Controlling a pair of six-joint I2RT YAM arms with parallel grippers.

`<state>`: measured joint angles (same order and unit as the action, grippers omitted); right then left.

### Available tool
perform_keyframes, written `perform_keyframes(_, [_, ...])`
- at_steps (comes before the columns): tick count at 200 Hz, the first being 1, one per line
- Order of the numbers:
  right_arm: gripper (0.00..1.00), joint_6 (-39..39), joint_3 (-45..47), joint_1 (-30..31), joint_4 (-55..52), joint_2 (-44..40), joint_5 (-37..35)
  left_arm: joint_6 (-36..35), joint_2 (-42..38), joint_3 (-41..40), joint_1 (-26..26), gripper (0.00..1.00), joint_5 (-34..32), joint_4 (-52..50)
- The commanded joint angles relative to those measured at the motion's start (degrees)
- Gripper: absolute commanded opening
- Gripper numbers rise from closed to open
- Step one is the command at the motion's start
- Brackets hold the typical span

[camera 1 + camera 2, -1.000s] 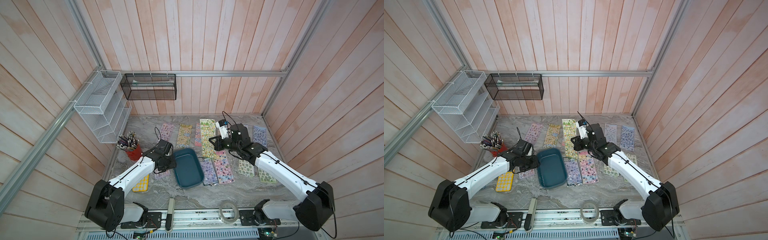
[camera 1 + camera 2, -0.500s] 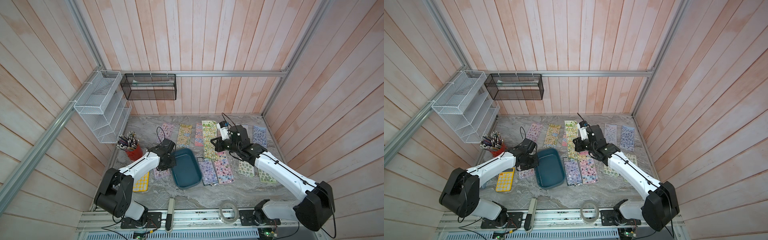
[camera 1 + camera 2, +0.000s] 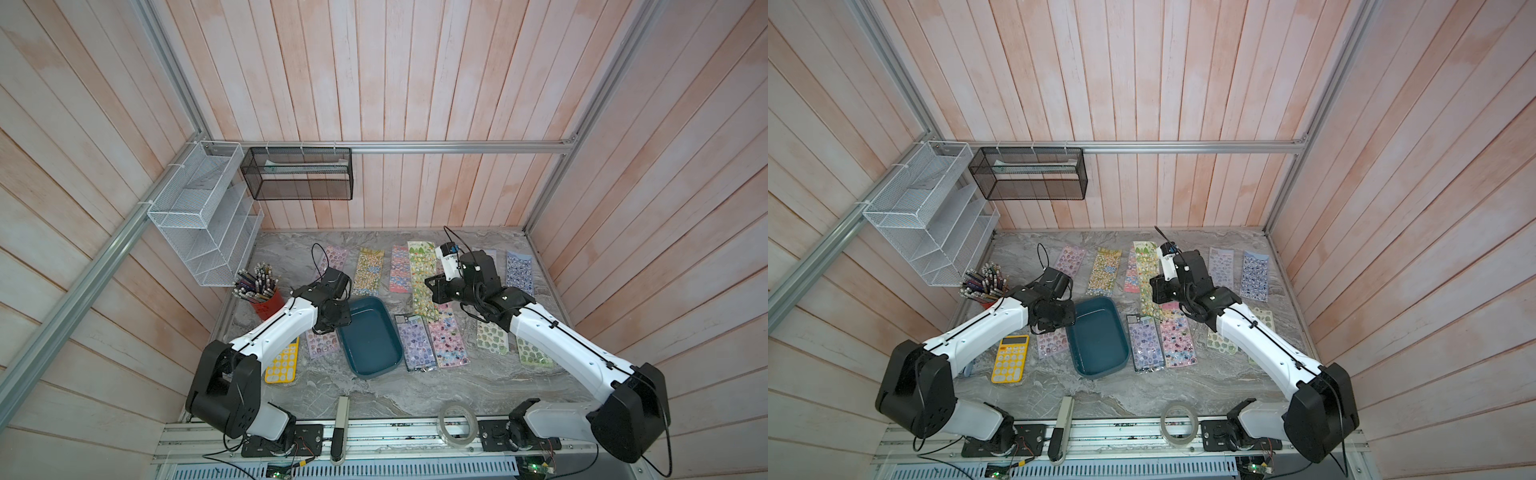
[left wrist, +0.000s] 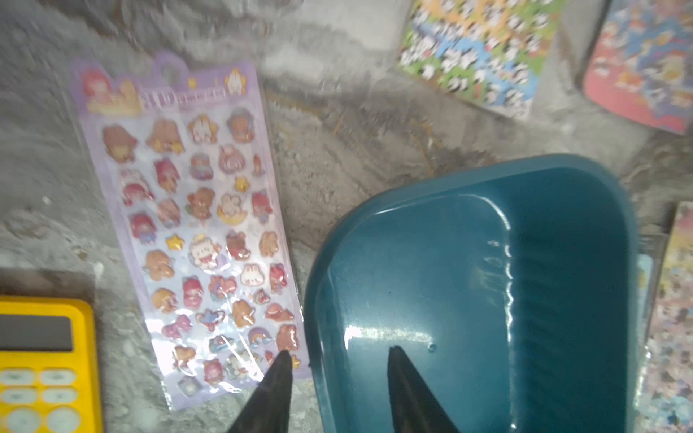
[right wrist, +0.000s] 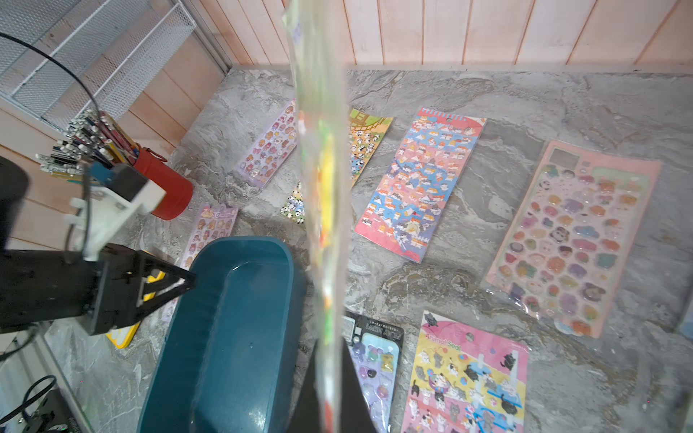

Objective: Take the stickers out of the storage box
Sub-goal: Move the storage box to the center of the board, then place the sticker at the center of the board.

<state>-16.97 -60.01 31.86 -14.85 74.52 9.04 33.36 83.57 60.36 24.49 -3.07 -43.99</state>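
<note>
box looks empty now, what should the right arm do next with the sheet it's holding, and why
Probably carry the held sticker sheet sideways to a bare patch of the table and lay it flat before opening. The right gripper is shut on it, it hangs over other stickers already laid out, and the storage box is empty.

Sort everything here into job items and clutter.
Job: storage box, stickers laid out around it, one sticker sheet in the right gripper.
Clutter: yellow calculator, red pencil cup, tape roll, white wire rack, black mesh basket.
</note>
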Motion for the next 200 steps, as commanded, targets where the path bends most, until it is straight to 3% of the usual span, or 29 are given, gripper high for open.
perform_keyframes(1, [0.0, 2.5, -2.27, -1.09, -3.29, -1.32, -2.2, -1.09, -4.57, 4.12, -0.71, 0.54, -2.97, -3.0])
perform_keyframes(45, [0.0, 3.61, -5.04, -3.17, -5.0, -1.41, -1.48, -5.51, -14.12, 3.89, -1.46, 0.67, 2.11, 6.08])
perform_keyframes(70, [0.0, 4.75, -7.69, -3.82, -3.68, 0.33, 9.8, -6.98, -17.65, 2.18, -2.05, 0.76, 7.51, 13.5])
perform_keyframes(94, [0.0, 2.85, -9.62, -3.83, -0.69, 3.18, 20.22, -7.0, -16.87, 2.24, -2.34, 0.78, 16.16, 20.24])
perform_keyframes(120, [0.0, 0.71, -9.25, -3.82, 3.26, 4.6, 24.73, -6.68, -14.96, 3.45, -2.34, 0.78, 22.72, 23.75])
perform_keyframes(200, [0.0, -6.76, -8.81, -3.77, 15.26, 8.23, 35.58, -2.16, -14.79, -2.68, -4.89, 0.86, 31.29, 33.62])
